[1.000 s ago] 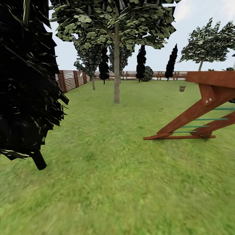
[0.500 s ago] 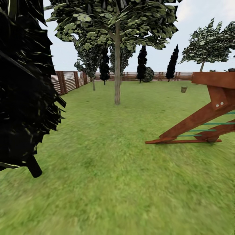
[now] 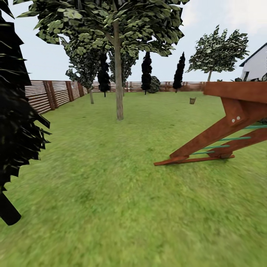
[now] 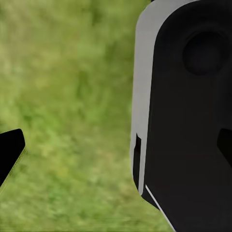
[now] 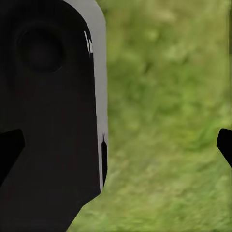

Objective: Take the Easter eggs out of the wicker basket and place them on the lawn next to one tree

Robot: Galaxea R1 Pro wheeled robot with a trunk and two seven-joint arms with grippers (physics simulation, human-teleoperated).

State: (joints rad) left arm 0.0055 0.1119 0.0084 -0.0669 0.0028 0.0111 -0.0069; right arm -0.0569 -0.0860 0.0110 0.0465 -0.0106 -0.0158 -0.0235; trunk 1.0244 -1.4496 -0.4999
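The lawn (image 3: 111,185) spreads ahead of me. A tall tree (image 3: 119,92) with a straight grey-brown trunk and leafy canopy stands at mid distance. Far back on the grass sits a small brown thing that looks like the wicker basket (image 3: 192,100); the eggs are too small to make out from here. In the left wrist view my left gripper (image 4: 116,151) hangs open over grass, with one black fingertip (image 4: 9,152) at the picture's edge. My right gripper (image 5: 116,147) is open too, with nothing between its fingertips (image 5: 225,145). Beside each gripper a black-and-grey part of my own body shows.
An all-black dark tree (image 3: 16,122) stands close on the left. A red-brown wooden climbing frame (image 3: 226,129) with green rungs slants across the right. A slatted wooden fence (image 3: 48,94) bounds the yard, with more trees (image 3: 218,52) and a white house (image 3: 256,65) behind.
The camera has moved: the whole scene has slid left, the dark tree now shows less, and the white house has come into view at the right.
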